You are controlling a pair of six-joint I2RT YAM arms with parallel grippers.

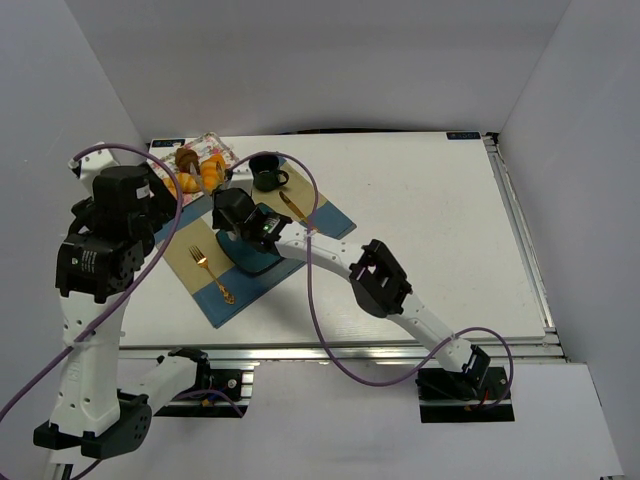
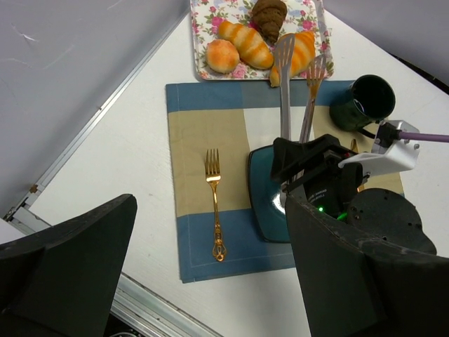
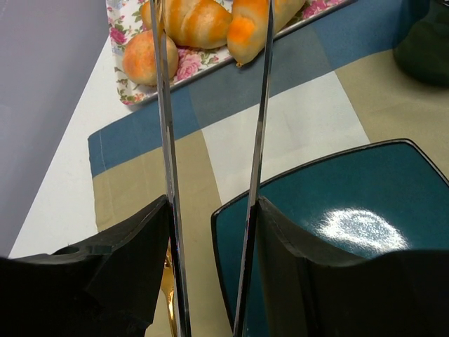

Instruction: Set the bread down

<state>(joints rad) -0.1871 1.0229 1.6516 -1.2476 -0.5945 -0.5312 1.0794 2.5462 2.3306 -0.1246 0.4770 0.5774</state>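
White walls enclose a white desk (image 1: 430,230). Between the right fingers (image 3: 130,253), which are closed in from both sides, the two metal arms of a pair of tongs (image 3: 168,140) are held; the arms are spread apart and run forward out of the top of the right wrist view. Below them lies a square teal plate (image 3: 337,203), set on a blue-and-beige placemat (image 2: 203,105). Seen from the left wrist, the tong ends are found over the near edge of a floral tray (image 2: 203,35), one on each side of the bread (image 2: 302,50); whether it is touched cannot be told. The bread is a small golden-orange croissant, curved and tapering to a point, crossed by paler ridged bands, and it lies at the tray's right end. Beside it on the tray are seen a second striped croissant (image 2: 244,43), a round bun (image 2: 222,56) and a dark brown pastry (image 2: 269,17). A gold fork (image 2: 214,203) lies on the placemat left of the plate, and a dark green cup (image 2: 365,102) stands to the right. The left fingers (image 2: 70,267) are raised well above the desk, spread wide, and nothing is held between them.
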